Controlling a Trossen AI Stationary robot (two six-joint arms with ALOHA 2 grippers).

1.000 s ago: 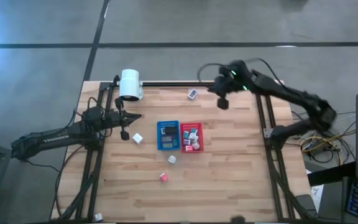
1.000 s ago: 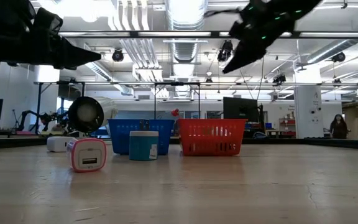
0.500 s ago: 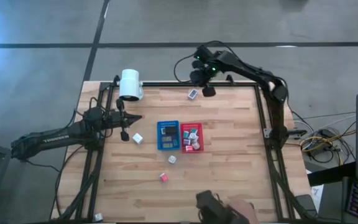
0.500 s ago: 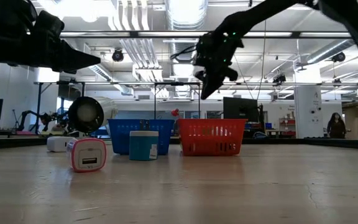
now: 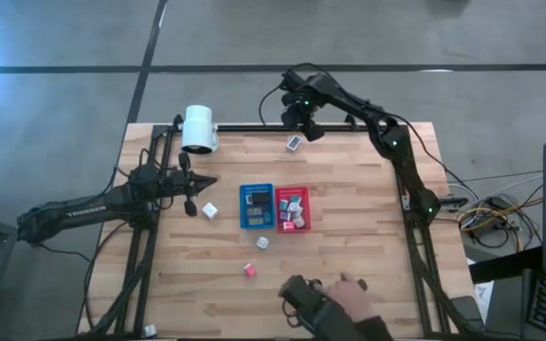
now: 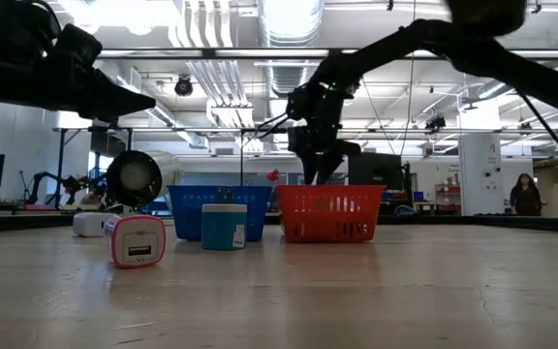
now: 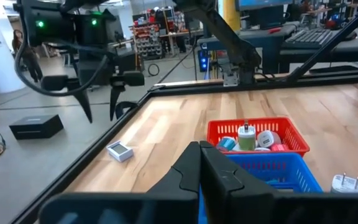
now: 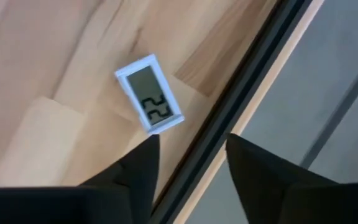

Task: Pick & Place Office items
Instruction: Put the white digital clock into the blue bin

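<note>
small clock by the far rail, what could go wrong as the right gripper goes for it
The clock lies close to the table's black rail, and the open right gripper hangs partly over that rail, so a finger may strike it. The clock lies flat, so the fingers might push it instead of gripping. A person's hand reaches over the near edge.

Desk (image 5: 349,237): butcher-block wood planks, pale, matt, fine grain; dark metal rail along each edge.
Red tray (image 6: 328,213), blue tray (image 6: 187,215): perforated plastic, slight sheen.
White cylinder (image 5: 198,128), far-left corner: smooth plastic, satin.
Small clock (image 8: 149,93), by the far edge: white plastic case, grey glossy display.
Pink-edged cube (image 6: 135,239): white plastic, smooth.
Right end effector (image 8: 188,165): dark matt fingers.
Arms: dark matt casing.
</note>
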